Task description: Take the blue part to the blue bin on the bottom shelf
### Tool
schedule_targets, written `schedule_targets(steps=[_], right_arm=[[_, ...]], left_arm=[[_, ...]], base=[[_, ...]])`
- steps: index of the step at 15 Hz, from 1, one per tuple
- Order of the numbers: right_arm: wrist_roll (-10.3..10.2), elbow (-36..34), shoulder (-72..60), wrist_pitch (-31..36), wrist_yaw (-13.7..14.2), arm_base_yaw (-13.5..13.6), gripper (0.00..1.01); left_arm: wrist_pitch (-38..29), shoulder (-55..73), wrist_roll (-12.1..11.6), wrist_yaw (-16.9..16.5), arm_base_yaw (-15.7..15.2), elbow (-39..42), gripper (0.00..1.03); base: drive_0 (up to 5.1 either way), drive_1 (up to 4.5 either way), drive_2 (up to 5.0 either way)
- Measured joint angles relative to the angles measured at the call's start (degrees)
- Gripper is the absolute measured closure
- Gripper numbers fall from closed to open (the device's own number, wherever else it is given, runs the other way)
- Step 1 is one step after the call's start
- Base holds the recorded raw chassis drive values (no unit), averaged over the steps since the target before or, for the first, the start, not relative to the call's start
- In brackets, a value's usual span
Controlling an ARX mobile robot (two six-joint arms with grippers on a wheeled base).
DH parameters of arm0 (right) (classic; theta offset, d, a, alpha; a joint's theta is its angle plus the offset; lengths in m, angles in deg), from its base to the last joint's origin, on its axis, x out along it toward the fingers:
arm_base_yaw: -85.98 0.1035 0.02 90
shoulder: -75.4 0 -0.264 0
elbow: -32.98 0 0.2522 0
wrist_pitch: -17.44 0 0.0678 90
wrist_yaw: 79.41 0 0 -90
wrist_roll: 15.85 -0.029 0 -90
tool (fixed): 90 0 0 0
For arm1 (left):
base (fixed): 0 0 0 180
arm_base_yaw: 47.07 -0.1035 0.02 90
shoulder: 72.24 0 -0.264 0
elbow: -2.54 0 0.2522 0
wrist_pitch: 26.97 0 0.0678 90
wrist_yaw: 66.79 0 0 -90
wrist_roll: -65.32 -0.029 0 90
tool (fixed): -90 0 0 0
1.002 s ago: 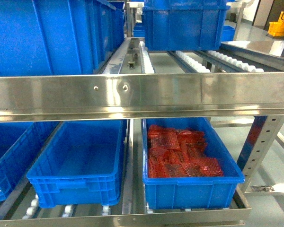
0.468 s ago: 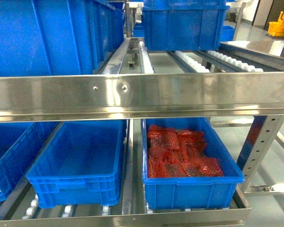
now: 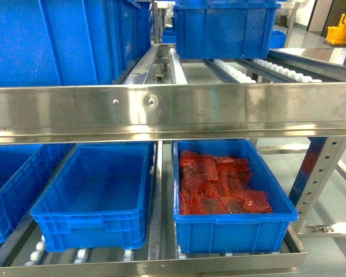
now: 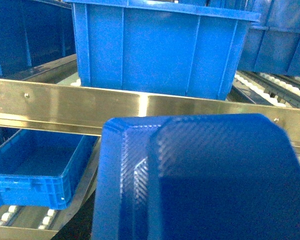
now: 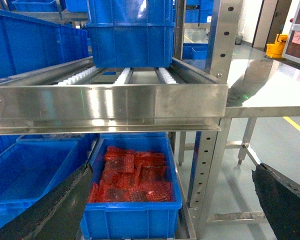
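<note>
A big blue part (image 4: 205, 180) with a smooth, plain face fills the lower left wrist view, held in the air in front of the rack. It hides my left gripper's fingers. On the bottom shelf (image 3: 161, 266) an empty blue bin (image 3: 95, 196) sits left of centre, and it also shows as the empty blue bin (image 4: 35, 170) below and left of the part. Beside it stands a blue bin (image 3: 230, 231) of red parts (image 3: 219, 184). My right gripper (image 5: 170, 207) is open in front of that bin, its black fingers (image 5: 55, 210) wide apart with nothing between them. Neither gripper shows in the head view.
A broad steel rail (image 3: 173, 109) of the upper level crosses above the low bins. Large blue bins (image 3: 57, 40) sit on its rollers. Another blue bin (image 3: 11, 184) is at far left below. A perforated upright (image 3: 320, 173) stands at right, and a yellow mop bucket (image 3: 340, 32) is far back.
The head view has shifted a little: the upper rail sits slightly higher in the frame and more of the low bins shows. No bin has moved.
</note>
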State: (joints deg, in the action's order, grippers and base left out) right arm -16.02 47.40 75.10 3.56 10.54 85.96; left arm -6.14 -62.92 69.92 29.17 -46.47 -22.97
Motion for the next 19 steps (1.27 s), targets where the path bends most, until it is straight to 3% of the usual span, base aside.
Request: schedule_targets(steps=[19], right_arm=[[0.0, 0.0, 0.0, -0.17, 0.04, 0.0, 0.03]], left_arm=[[0.15, 0.0, 0.0, 0.0, 0.0, 0.0, 0.6]], base=[[0.0, 0.0, 0.0]])
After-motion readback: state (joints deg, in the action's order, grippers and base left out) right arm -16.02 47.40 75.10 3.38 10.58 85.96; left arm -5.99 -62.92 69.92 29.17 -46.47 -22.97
